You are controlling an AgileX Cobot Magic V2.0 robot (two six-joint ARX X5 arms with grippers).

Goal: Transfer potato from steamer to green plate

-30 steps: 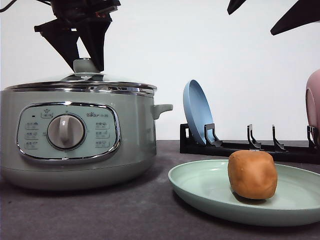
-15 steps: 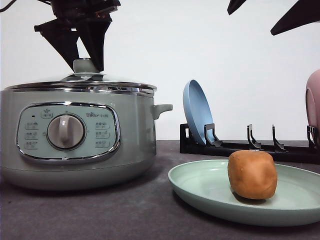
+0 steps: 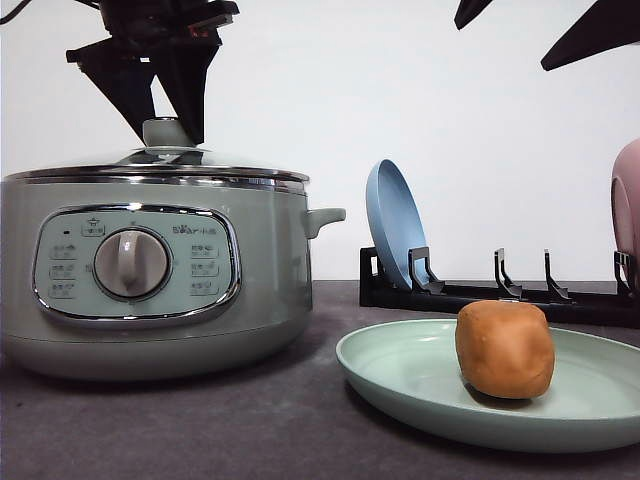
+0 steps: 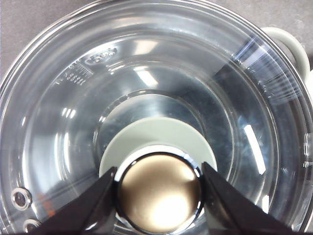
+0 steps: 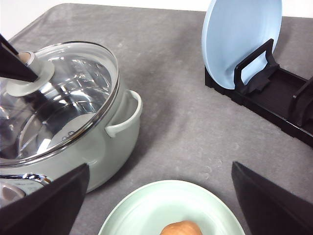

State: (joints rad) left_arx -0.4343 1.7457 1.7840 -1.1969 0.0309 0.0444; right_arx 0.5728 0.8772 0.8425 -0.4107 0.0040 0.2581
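I have the potato [image 3: 505, 349] sitting on the green plate [image 3: 400, 375], to the right of the steamer [image 3: 155, 265] on the tabletop [image 3: 250, 430], so the transfer itself looks done from where I sit. The glass lid [image 4: 156, 88] is seated on the pot rim, level as far as I can judge. My left claw [image 4: 159, 188] has its two fingers on either side of the lid knob [image 4: 160, 192], right up against the chrome cap. I take that as gripping the knob, though I cannot tell how hard it is squeezing. My right claw [image 5: 156, 198] is spread wide open, holding nothing, hanging above the near edge of the plate with the potato well beneath it.

The risk I see is on the left. If I lift that arm without letting go first, the lid comes up with it, and a rounded shiny knob could slip out of a light pinch and drop glass onto the pot. If I open the fingers while the arm is off-centre, one finger may drag the knob and slide the lid off its seat.

On the right, only a long downward drift could nudge the potato, which looks round enough to roll toward the rim. The blue plate [image 3: 393, 222] in its rack [image 3: 500, 295] stands well clear.
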